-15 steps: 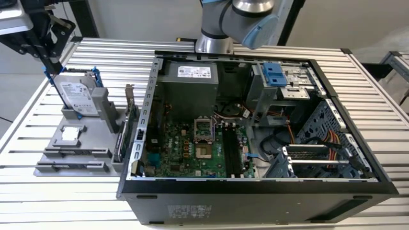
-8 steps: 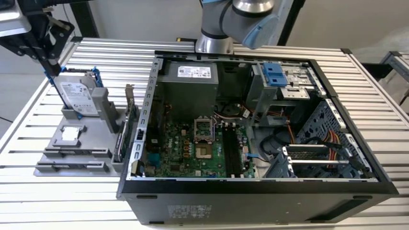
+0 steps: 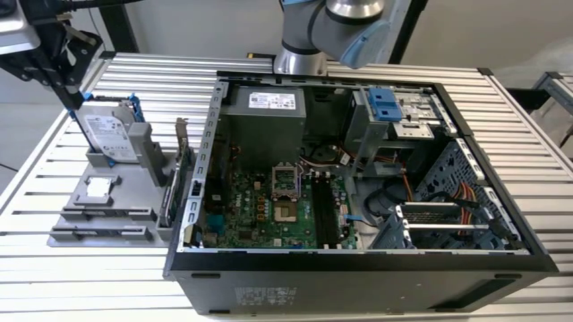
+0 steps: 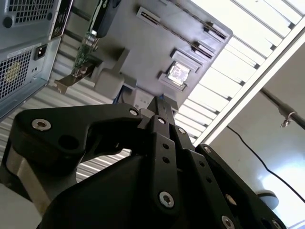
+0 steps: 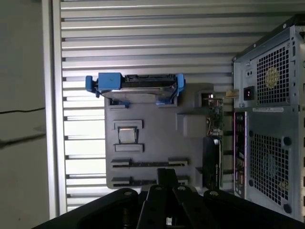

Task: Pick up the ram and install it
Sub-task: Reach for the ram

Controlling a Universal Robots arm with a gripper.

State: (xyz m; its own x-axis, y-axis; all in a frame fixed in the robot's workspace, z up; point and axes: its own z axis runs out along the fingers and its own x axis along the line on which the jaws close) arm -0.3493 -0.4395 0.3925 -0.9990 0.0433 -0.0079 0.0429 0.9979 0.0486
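Note:
My gripper [image 3: 74, 90] hangs high over the far end of the grey parts fixture [image 3: 125, 194], at the exterior view's left, above the upright hard drive [image 3: 112, 137]. In both wrist views its fingers [image 5: 167, 172] [image 4: 161, 102] stand pressed together, and I see nothing between them. Two long slotted holders [image 5: 147, 163] [image 3: 100, 215] lie at the fixture's near end, each with a thin dark line. I cannot tell whether the ram sits in either. The open computer case [image 3: 358, 268] shows its motherboard [image 3: 268, 201], with long dark memory slots [image 3: 321, 211] beside the processor socket.
On the fixture [image 5: 157, 138] stand the blue-railed hard drive [image 5: 143, 83], a small square chip [image 5: 126, 135] and an upright card with a metal bracket [image 5: 214, 143], close to the case wall [image 5: 271, 119]. Everything rests on a slatted metal table [image 3: 537, 168]. The arm's base [image 3: 300, 60] is behind the case.

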